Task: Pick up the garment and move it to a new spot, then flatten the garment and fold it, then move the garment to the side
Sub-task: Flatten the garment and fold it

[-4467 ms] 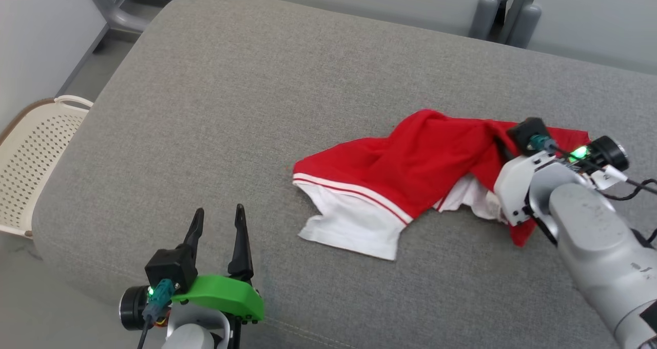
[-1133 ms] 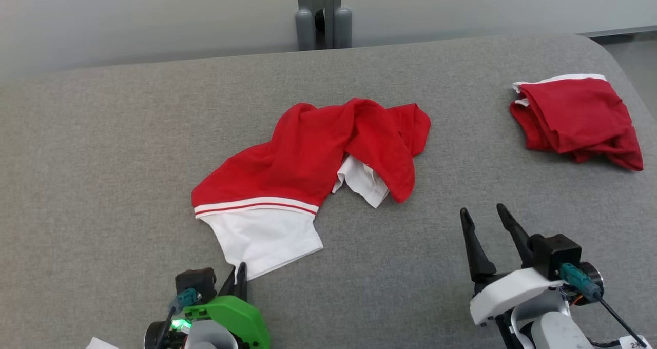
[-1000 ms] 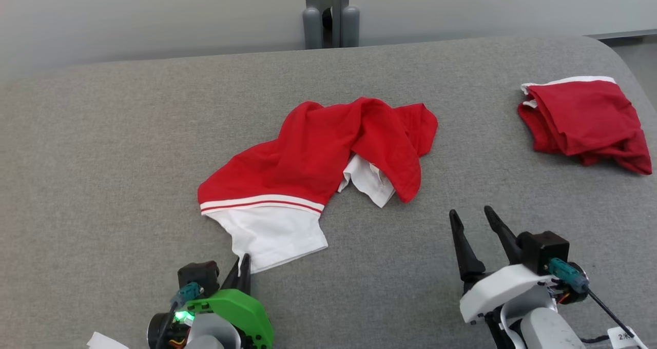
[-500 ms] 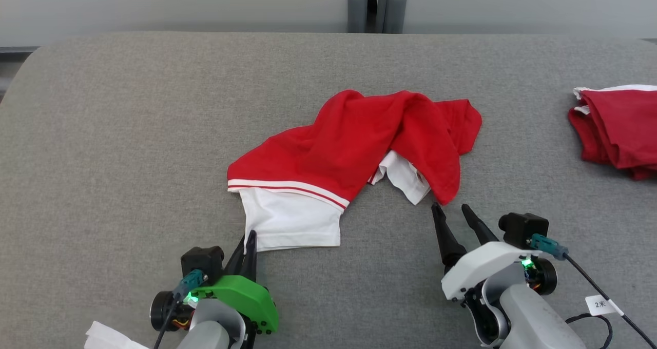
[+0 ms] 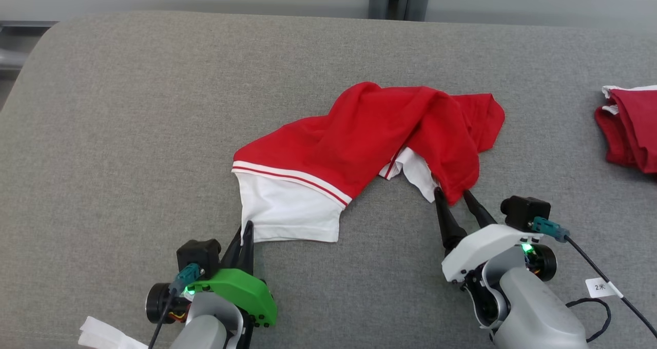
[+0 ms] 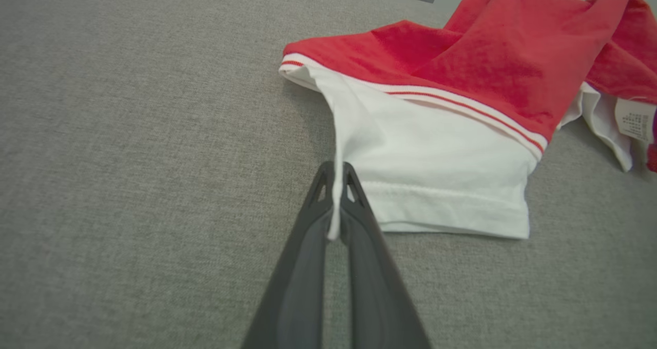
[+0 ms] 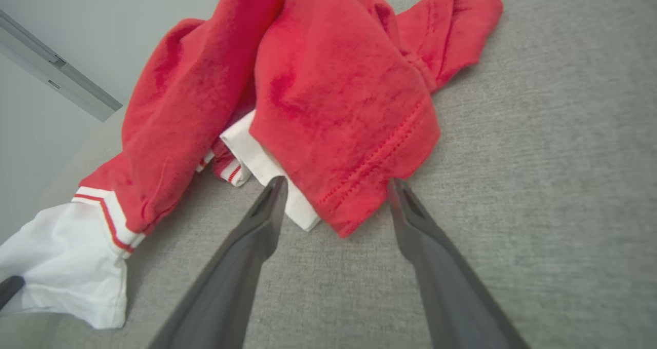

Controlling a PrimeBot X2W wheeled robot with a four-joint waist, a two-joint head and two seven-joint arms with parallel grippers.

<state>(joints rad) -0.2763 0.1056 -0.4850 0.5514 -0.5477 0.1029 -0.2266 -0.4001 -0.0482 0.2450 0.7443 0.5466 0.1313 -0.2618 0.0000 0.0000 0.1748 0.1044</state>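
With the left gripper [image 5: 245,232] clamped on the white hem corner of the red-and-white garment [image 5: 369,133] mid-cushion [image 5: 154,108], the right gripper [image 5: 451,192] has advanced, jaws wide, astride the red hem, so stretching flat can likely follow.

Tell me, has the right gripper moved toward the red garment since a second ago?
Yes. The right gripper closed in on the garment: its open jaws stood short of the red corner, now straddle it.

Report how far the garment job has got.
Done, apparently: the relocation; the garment lies crumpled in the middle of the cushion. In hand: flattening; the left tool is shut on its white corner, the right tool open astride a red hem corner. Left: spreading flat, folding, moving aside.
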